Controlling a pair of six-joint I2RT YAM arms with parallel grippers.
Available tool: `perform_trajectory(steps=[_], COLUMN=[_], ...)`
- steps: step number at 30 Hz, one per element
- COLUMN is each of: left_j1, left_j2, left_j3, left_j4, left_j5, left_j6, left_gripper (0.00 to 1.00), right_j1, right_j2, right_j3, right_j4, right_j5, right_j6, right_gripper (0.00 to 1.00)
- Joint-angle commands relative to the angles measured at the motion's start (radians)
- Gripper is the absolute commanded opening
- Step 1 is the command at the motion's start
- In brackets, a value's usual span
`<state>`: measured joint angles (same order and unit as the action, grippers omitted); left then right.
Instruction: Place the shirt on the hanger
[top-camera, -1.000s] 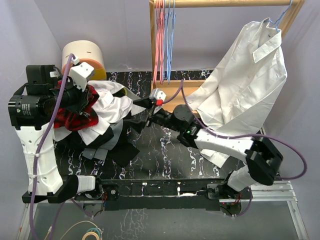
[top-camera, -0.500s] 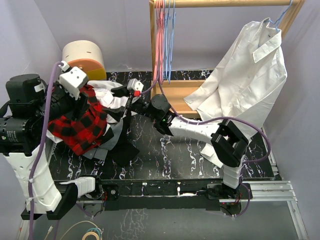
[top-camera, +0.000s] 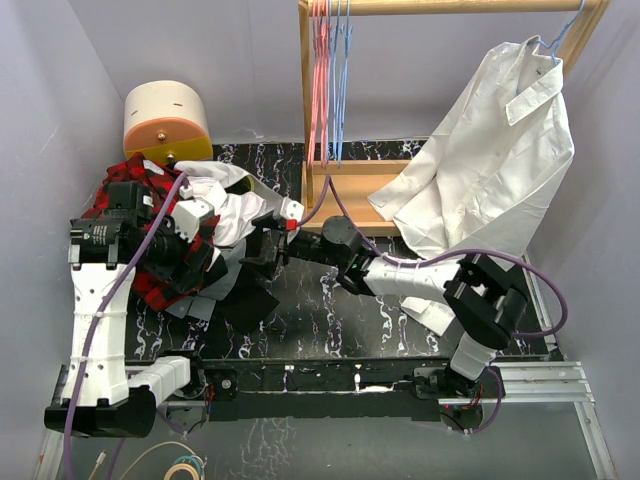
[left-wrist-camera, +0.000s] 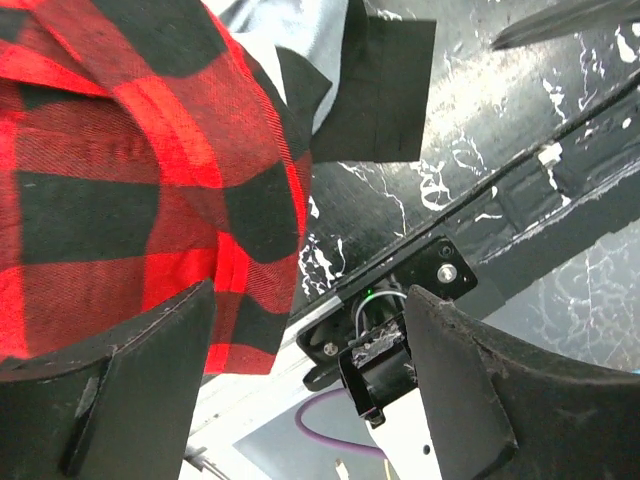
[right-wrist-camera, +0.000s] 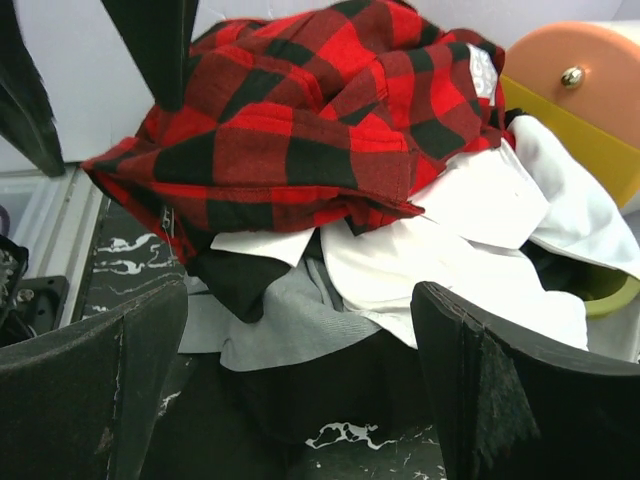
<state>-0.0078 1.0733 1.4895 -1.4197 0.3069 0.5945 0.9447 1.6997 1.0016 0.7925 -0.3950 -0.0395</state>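
Note:
The red-and-black checked shirt lies crumpled on top of a pile of clothes at the table's left, and it fills the upper part of the right wrist view. My left gripper hovers over the shirt's near part, open. In the left wrist view the shirt hangs beside the left finger, with nothing between the jaws. My right gripper is open just right of the pile, facing it. Light-blue wire hangers hang on the rail at the back.
White garments, a grey cloth and a black cloth lie under the shirt. A peach-and-yellow cylinder stands behind the pile. The wooden rack carries pink hangers and a large white shirt.
My left gripper has opened and let go of the shirt, which dropped back on the pile; the left arm came down. The right gripper swung left, then right and nearer, away from the pile.

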Motion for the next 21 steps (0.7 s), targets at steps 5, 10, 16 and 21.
perform_trajectory(steps=[5,10,16,21], left_j1=[0.004,0.005,0.005,0.004], left_j2=[-0.017,-0.03,-0.036,-0.047], left_j3=[-0.173,-0.298,-0.243,0.014], left_j4=[-0.01,0.097,0.194,0.162], left_j5=[-0.026,-0.146,-0.253,-0.202], left_j6=[0.073,0.063,0.053,0.074], left_gripper=[0.71,0.56,0.0,0.0], right_j1=[-0.006,-0.007,-0.004,-0.004], right_j2=[-0.104,-0.095,-0.082,-0.064], right_j3=[-0.082,-0.08,-0.007,0.038], right_j4=[0.088,0.09,-0.011,-0.022], right_j5=[0.024,0.011,-0.069,-0.15], right_j6=[0.046,0.059,-0.066,-0.344], right_gripper=[0.98,0.98,0.98,0.98])
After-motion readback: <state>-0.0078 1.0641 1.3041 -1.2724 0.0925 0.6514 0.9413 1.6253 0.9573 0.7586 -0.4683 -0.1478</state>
